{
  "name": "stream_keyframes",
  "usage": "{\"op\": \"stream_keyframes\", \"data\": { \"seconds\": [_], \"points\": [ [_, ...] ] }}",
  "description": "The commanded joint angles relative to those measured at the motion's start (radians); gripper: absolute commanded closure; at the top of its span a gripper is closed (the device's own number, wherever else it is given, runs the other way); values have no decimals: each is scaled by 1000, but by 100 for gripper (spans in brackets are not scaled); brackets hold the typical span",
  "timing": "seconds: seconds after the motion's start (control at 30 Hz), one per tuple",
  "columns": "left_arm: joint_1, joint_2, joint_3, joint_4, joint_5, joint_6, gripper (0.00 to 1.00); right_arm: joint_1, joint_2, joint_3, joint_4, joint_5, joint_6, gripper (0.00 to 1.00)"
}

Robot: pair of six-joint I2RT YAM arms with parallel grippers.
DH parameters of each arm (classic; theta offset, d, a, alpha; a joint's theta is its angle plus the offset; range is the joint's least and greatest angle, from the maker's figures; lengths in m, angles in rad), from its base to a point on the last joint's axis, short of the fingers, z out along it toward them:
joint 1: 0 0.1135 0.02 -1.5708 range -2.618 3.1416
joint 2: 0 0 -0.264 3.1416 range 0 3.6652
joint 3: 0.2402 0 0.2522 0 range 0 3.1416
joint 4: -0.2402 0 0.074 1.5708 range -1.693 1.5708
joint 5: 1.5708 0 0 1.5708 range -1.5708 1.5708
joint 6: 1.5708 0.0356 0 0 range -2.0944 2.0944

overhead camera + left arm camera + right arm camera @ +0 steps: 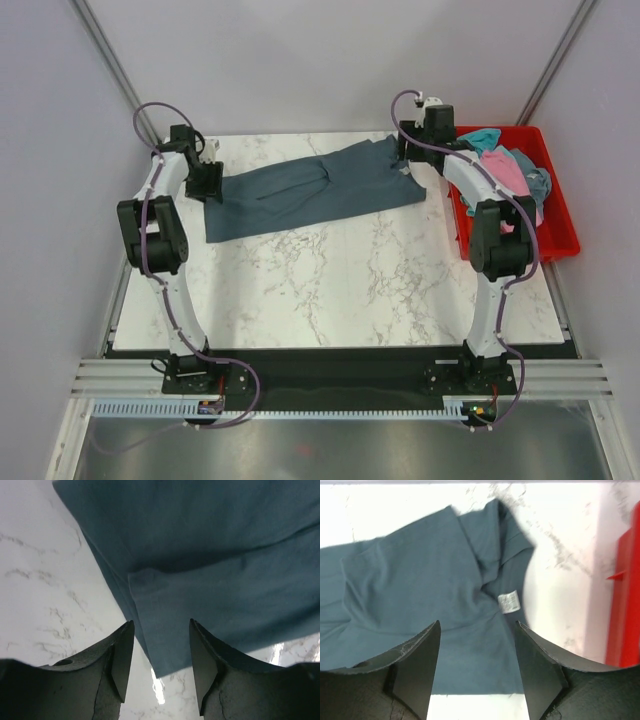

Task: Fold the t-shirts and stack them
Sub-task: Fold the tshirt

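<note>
One slate-blue shirt (pixel 315 190) lies spread across the upper middle of the table (pixel 350 290), reaching from my left gripper (pixel 161 630) to my right gripper (pixel 477 630). Both sets of jaws stand apart, holding nothing, with cloth just below them. It looks soft, limp and light, so I expect sagging and wrinkles. I'd pinch corners or hems, not the middle. More shirts (pixel 510 172) sit heaped in the red bin (pixel 555 235) at upper right.

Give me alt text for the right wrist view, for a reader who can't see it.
A dark blue t-shirt lies rumpled on the white marble table, its small white tag showing. The right gripper hangs open over the shirt's near edge, holding nothing, and a red bin edges in at the right.
</note>
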State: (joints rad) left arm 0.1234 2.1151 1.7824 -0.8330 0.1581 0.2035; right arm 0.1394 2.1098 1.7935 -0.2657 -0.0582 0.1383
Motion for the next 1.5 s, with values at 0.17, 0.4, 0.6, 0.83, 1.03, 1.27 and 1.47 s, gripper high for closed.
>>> {"op": "stream_keyframes", "data": {
  "seconds": [0.17, 0.4, 0.6, 0.83, 1.03, 1.27, 1.47],
  "points": [
    [-18, 172, 233, 29, -133, 33, 35, 29, -57, -181, -61, -103, 47, 33],
    [-18, 244, 299, 40, -192, 39, 34, 31, -70, -240, -61, -89, 35, 32],
    [-18, 301, 325, 48, -206, 48, 37, 31, -27, -232, -58, -46, 14, 32],
    [-13, 325, 328, 49, -213, 48, 68, 31, 42, -168, -53, -31, 20, 32],
    [-13, 296, 281, 49, -219, 54, 80, 29, 113, -100, -56, -14, 14, 32],
    [-13, 229, 178, 45, -223, 56, 94, 29, 162, -60, -56, 8, 20, 35],
    [-15, 135, 29, 40, -201, 40, 98, 29, 202, -5, -61, -8, 29, 36]
  ]
}}
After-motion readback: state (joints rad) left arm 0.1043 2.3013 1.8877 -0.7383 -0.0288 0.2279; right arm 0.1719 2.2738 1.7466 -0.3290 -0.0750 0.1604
